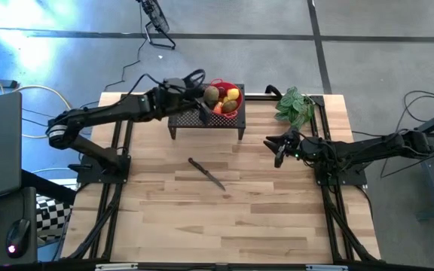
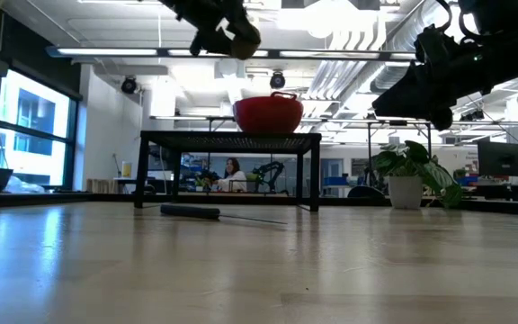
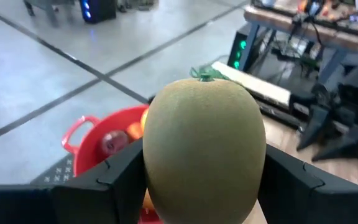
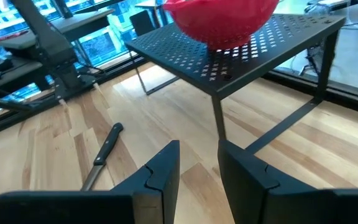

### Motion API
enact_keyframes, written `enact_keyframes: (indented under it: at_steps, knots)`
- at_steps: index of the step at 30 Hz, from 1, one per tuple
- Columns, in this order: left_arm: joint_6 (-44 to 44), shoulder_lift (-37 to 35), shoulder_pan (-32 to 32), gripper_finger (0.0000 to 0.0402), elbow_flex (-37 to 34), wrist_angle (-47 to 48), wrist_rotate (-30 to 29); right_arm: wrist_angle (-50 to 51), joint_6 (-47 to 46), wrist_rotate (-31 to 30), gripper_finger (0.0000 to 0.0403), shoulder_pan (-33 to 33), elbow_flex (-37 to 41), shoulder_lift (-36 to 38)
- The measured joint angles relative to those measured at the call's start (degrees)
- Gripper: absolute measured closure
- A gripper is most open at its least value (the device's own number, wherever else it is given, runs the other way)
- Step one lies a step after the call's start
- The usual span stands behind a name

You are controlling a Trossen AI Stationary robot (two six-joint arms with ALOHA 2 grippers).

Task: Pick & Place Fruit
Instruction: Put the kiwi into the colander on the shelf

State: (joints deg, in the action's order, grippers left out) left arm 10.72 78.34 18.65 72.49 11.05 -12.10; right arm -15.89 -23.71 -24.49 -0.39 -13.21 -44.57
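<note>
The left gripper hangs over the near-left rim of the red bowl, its fingers clamped on a brown-green kiwi. In the low view the kiwi sits in the air, above the bowl and a little to its left. The bowl stands on a black perforated stand at the far middle of the wooden table, and it already carries fruit: a yellow lemon, another kiwi and an orange piece. The left wrist view adds a dark red piece lying inside the bowl.

The right gripper hovers off the stand's right end, well clear of the bowl. Its fingers stand a narrow gap apart with nothing between them.

A slim dark-handled knife lies flat on the table in front of the stand, apart from both arms. A green leafy bunch sits at the far right corner, just behind the right arm. In the room behind the table, a person sits at a distant bench.
</note>
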Motion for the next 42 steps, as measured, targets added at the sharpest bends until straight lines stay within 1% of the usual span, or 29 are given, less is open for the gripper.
enact_keyframes:
  at_steps: [2, 4, 8, 12, 17, 19, 24, 29, 35, 39, 42]
  knots:
    - [0.0, 1.2, 0.3, 0.0163, 0.0, -1.8, 0.2, -0.2, 0.0, -1.1, 0.03, 0.0, 0.0, 0.0]
    - [0.0, 3.1, 1.2, 0.0163, 0.3, -2.7, 1.6, -0.2, 0.0, -1.7, 0.03, 0.0, 0.0, 0.0]
    - [0.0, 8.2, 2.2, 0.0163, 4.7, -1.3, 3.9, -0.1, -0.1, -2.0, 0.03, 0.0, 0.0, 0.0]
    - [0.1, 12.4, 3.3, 0.0163, 10.5, 3.1, 3.0, 0.3, -0.1, -2.0, 0.03, 0.0, 0.0, 0.0]
    - [0.5, 15.0, 3.7, 0.0163, 15.1, 7.9, 1.2, 0.7, -0.1, -2.3, 0.03, 0.0, 0.0, 0.0]
    - [0.7, 15.6, 3.5, 0.0163, 15.7, 9.7, 0.7, 0.7, -0.1, -2.5, 0.03, 0.0, 0.0, 0.0]
    - [1.9, 15.6, 3.6, 0.0163, 15.9, 10.6, 0.6, 0.7, 0.0, -2.6, 0.03, 0.0, 0.0, 0.0]
    - [3.2, 15.6, 5.7, 0.0163, 15.9, 11.1, 0.8, 0.7, 0.0, -2.6, 0.03, 0.0, 0.0, 0.0]
    - [6.1, 16.8, 9.0, 0.0163, 15.8, 11.5, 4.1, 0.8, 0.0, -2.6, 0.03, 0.0, 0.0, 0.0]
    - [6.3, 18.4, 9.1, 0.0163, 15.9, 9.4, 7.0, 0.8, 0.0, -2.6, 0.03, 0.0, 0.0, 0.0]
    - [6.3, 19.8, 9.0, 0.0163, 15.9, 7.7, 7.3, 0.9, 0.0, -2.6, 0.03, 0.0, 0.0, 0.0]
